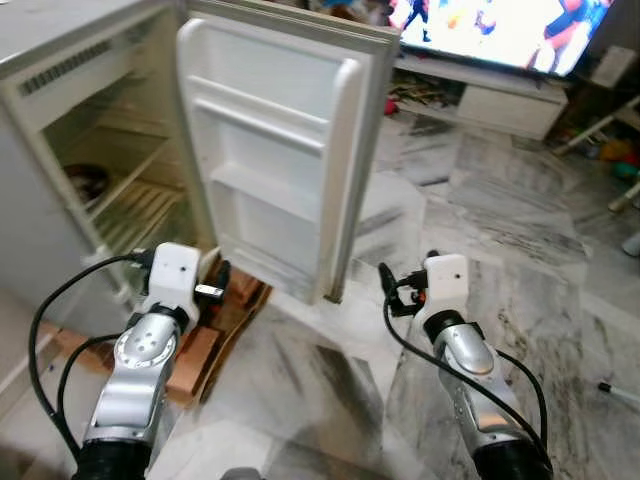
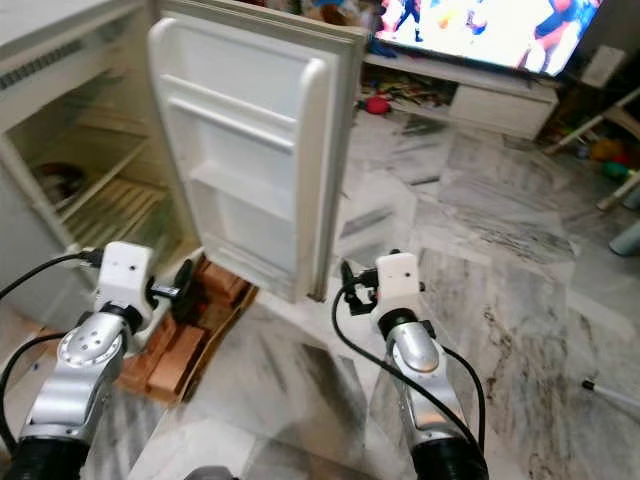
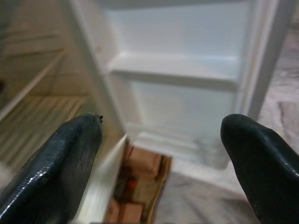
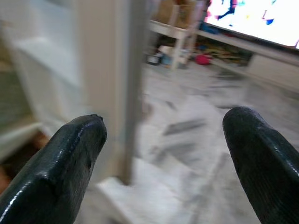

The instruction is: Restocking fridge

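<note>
My left tool point(image 3: 161, 163) and right tool point(image 4: 163, 158) gape empty; the open fridge door point(image 1: 275, 160) stands between them, perhaps a bowl point(image 1: 88, 183) inside.

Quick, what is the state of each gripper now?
Left gripper: open, holding nothing, before the open fridge door.
Right gripper: open, holding nothing.
</note>
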Available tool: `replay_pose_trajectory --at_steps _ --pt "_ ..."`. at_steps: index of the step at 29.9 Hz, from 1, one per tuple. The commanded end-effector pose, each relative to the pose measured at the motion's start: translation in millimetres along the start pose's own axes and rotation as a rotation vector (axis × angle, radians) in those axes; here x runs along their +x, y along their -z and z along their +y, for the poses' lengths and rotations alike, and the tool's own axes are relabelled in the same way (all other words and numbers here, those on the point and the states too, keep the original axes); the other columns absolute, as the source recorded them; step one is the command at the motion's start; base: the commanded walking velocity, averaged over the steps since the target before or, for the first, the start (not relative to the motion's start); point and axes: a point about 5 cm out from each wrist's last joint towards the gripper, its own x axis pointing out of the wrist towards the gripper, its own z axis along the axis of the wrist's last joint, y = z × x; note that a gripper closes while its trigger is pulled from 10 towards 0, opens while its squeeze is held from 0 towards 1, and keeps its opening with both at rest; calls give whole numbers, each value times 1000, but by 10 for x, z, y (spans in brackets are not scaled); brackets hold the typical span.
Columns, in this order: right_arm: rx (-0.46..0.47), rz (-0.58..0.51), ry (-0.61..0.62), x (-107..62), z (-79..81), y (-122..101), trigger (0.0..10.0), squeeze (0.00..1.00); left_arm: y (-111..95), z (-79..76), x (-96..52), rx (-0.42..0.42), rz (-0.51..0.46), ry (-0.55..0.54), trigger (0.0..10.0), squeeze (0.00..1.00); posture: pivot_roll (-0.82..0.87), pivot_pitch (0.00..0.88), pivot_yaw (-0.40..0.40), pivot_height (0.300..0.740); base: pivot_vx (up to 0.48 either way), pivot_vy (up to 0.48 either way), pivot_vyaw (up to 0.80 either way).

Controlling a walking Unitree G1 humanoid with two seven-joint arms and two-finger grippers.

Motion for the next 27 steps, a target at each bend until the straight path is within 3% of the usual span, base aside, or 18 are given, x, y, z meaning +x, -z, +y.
replay_pose_trajectory --at_steps 1,4,9,12,14,18,20,27 --pt "6 -9 46 -33 -123 -13 10000 0 -15 -54 -18 -7 -3 11 10000 0 140 33 -105 740 480 0 475" --pt "30 31 54 0 -119 79 10000 0 148 36 -96 25 35 19 10000 0 139 24 -110 740 480 0 471" --pt "30 6 35 80 -60 11 10000 0 161 72 -83 9 42 -23 10000 0 129 11 -98 740 480 0 461" --pt "26 -20 -17 140 61 -60 10000 0 158 1 -35 -39 39 -46 10000 0 117 5 -88 740 480 0 0" --pt "39 -23 -28 129 77 -56 10000 0 157 -90 -20 -23 38 -9 10000 0 121 8 -98 740 480 0 0" --pt "38 -7 -31 111 68 -7 10000 0 161 -178 2 -5 37 36 10000 0 121 8 -102 740 480 0 0" --pt "40 -2 -25 122 46 7 10000 0 122 -273 74 20 29 85 10000 0 129 4 -113 740 480 0 0" --pt "39 -8 -25 154 46 -7 10000 0 -42 -374 259 44 -10 152 10000 0 128 0 -113 740 480 0 0"
